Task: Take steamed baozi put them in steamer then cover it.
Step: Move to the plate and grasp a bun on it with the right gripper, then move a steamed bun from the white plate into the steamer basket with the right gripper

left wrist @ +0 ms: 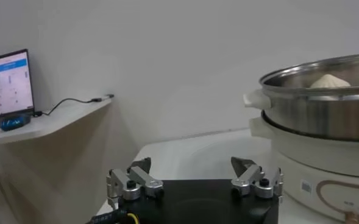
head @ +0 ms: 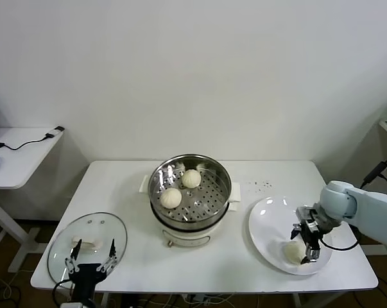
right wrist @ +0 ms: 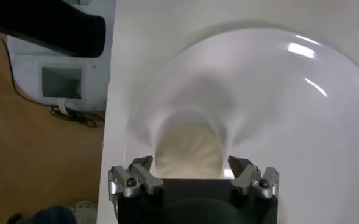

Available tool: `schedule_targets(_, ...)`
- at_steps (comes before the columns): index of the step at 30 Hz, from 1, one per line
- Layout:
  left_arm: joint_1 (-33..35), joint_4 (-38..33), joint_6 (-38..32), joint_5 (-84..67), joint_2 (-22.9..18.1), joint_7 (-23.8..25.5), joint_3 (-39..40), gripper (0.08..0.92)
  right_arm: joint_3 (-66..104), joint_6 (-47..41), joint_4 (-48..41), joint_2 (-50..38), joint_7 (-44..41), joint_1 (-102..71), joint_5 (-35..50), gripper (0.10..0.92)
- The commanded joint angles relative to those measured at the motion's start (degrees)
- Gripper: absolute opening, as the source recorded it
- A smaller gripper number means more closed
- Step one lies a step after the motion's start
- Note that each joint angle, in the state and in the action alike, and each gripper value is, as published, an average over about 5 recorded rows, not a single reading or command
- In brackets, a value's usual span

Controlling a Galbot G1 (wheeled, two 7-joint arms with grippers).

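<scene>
1. The steamer [head: 190,199] stands in the middle of the white table [head: 129,186], uncovered, its perforated tray showing.
2. Two steamed baozi lie on that tray: one toward the far side [head: 191,178], one nearer and a little to the left [head: 171,197].
3. A third baozi [head: 294,251] sits on the near part of the white plate [head: 270,224], which lies to the right of the steamer.
4. The right gripper [head: 312,247] is down over the plate with that bun just beside it. In the right wrist view its fingers [right wrist: 247,176] are spread wide, one to each side of the bun [right wrist: 188,152], and I cannot tell if they touch it; it is not gripped.
5. The cover [head: 87,244] lies flat at the near left corner of the table, well apart from the steamer, its white bar handle up.
6. The left gripper [head: 91,256] waits at the near edge by the cover, fingers [left wrist: 133,179] wide apart and holding nothing.
7. A side desk [head: 17,157] with a cable on it stands to the far left.
</scene>
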Motion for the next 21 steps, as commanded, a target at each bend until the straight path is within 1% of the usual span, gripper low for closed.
schedule_targets(1,0.09,0.18,-0.1,0.07,-0.04,0.0,0.07,0.823,1.78,0.09,-1.36,0.44,0.09,-2.93,-1.48,0.814)
schedule_targets(8,0.1,0.17,-0.15,0.16,0.0,-0.01,0.01,0.823,1.17,0.17,-1.49,1.3,-0.17,-1.71,-1.02,0.716)
schedule_targets(11,0.12,0.15,-0.16,0.16,0.04,-0.01,-0.03,0.823,0.43,0.64,-1.56,1.65,-0.39,-0.12,-0.78,0.693)
schedule_targets(14,0.11,0.15,-0.17,0.14,0.1,0.0,-0.02,0.823,-1.67,2.42,-1.88,2.58,-1.08,4.02,-0.54,0.688)
schedule_targets(17,0.17,0.11,-0.18,0.12,0.18,0.01,0.01,0.823,-5.61,7.96,-2.48,4.85,-2.77,11.78,-1.67,0.687)
schedule_targets(21,0.38,-0.05,-0.17,0.13,0.21,0.02,-0.01,0.823,-12.03,19.91,-3.17,10.27,-5.36,25.36,-4.92,0.687)
